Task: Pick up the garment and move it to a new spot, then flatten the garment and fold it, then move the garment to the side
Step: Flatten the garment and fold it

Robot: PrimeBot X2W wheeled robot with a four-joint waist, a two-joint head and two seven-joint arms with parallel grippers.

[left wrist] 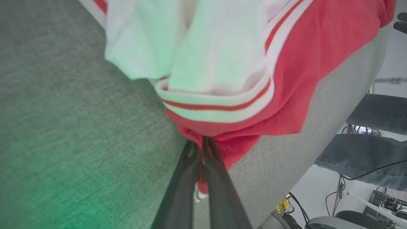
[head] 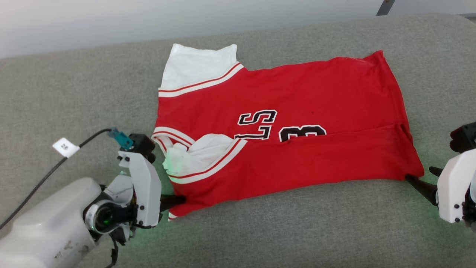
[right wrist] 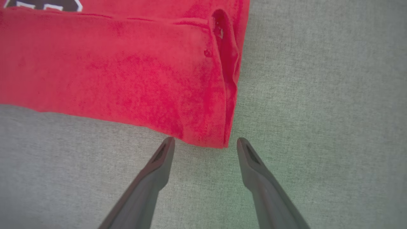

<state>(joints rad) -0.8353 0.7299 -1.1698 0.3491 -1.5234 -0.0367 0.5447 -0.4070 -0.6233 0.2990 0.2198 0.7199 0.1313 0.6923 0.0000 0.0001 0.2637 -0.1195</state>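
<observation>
The garment (head: pixel 290 123), a red shirt with white sleeves and black-and-white lettering, lies spread across a grey cushion, its near edge folded over the body. My left gripper (head: pixel 180 200) is shut on the garment's near left corner; the left wrist view shows both fingers pressed together on red cloth (left wrist: pixel 222 140) below the striped trim. My right gripper (head: pixel 411 179) is open at the near right corner. In the right wrist view its tips (right wrist: pixel 206 142) straddle the corner of the garment (right wrist: pixel 203 127) without closing.
The grey cushion (head: pixel 260 230) carries the garment and runs wide on all sides. A black cable with a white tag (head: pixel 65 147) trails off my left arm. Past the cushion's edge, the left wrist view shows a person's legs in jeans and cables (left wrist: pixel 365 152).
</observation>
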